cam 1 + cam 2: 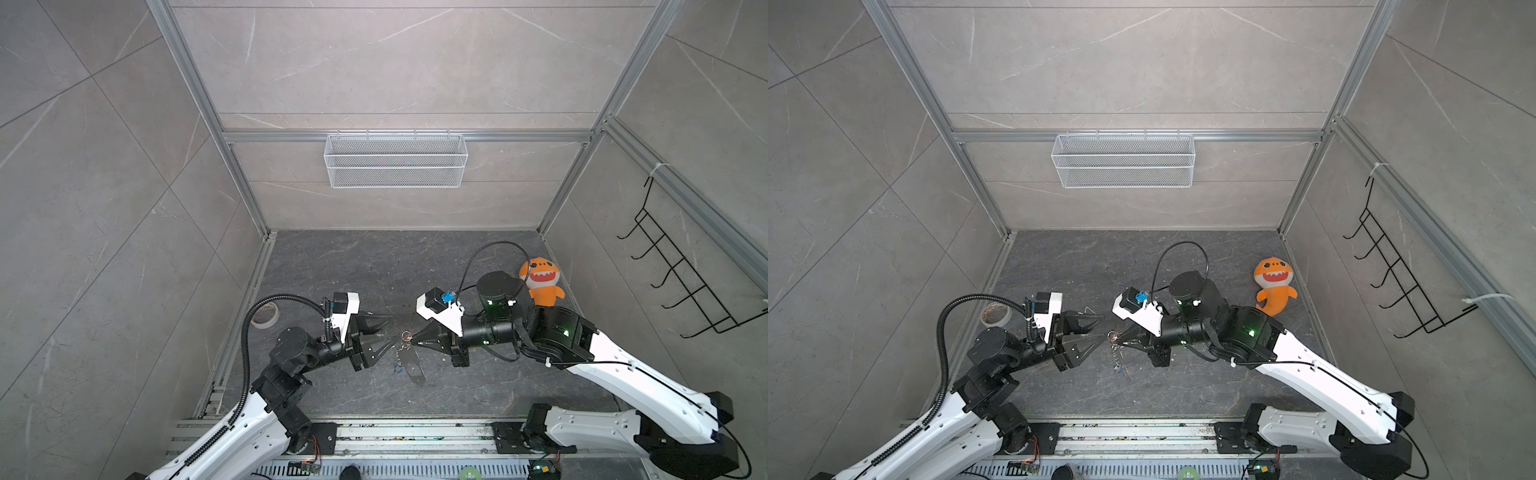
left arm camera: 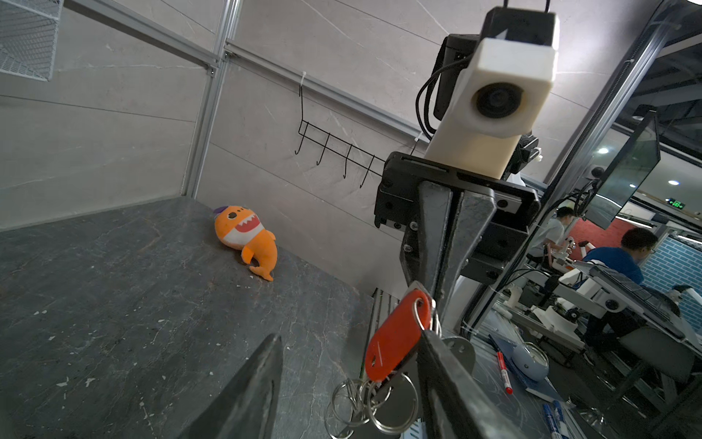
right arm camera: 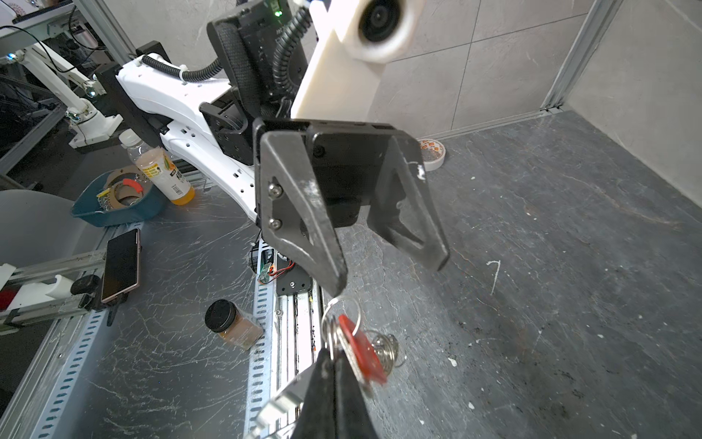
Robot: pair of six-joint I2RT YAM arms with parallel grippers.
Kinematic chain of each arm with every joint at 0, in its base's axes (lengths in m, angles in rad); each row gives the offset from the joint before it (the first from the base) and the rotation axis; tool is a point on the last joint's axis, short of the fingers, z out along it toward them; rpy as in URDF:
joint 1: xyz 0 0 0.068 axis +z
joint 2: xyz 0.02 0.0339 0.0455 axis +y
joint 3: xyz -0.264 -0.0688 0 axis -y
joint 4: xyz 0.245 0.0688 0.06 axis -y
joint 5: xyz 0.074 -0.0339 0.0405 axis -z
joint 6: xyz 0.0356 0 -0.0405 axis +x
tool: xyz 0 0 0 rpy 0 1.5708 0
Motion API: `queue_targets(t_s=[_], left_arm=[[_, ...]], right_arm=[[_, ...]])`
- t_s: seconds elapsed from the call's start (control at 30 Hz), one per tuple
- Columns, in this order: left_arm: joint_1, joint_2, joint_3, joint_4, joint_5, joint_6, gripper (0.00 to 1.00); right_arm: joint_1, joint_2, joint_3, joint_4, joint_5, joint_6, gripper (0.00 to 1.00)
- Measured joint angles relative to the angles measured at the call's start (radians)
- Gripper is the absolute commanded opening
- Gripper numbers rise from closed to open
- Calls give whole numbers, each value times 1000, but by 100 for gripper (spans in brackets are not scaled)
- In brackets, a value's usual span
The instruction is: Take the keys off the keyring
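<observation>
Red tag (image 2: 397, 338) and blue tag (image 1: 398, 370) both hang on the keyring (image 2: 459, 347), so neither key looks freed. My right tool (image 3: 334, 353) is clamped on its rings above the worktop (image 1: 332, 270). My left tool (image 3: 391, 271) stands half open, empty, alongside.

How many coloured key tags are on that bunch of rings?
2. The red tag sits at the tip of the right gripper, which pinches the keyring. The blue tag dangles below it, tiny in a top view. More could be hidden.
</observation>
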Motion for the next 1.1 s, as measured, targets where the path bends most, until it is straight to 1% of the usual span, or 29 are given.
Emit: queue_targets(t_s=[0.1,0.3,0.5,0.7,0.87,0.97,1.1], left_arm=[[0,18,0,5,8,-13,59],[0,4,0,-34,-34,-8,57],[0,32,0,-57,-36,3,57],[0,46,0,-92,-11,20,57],[-6,18,0,-98,12,42,52],[-15,18,0,-98,34,58,51],[-22,24,0,-98,56,75,50]], right_arm=[[0,0,0,0,0,0,0],[0,0,0,1,0,0,0],[0,-3,0,3,1,1,0],[0,-11,0,10,1,1,0],[0,-11,3,8,-1,-6,0],[-16,-11,6,5,-29,-23,0],[-67,-10,13,1,-102,-38,0]])
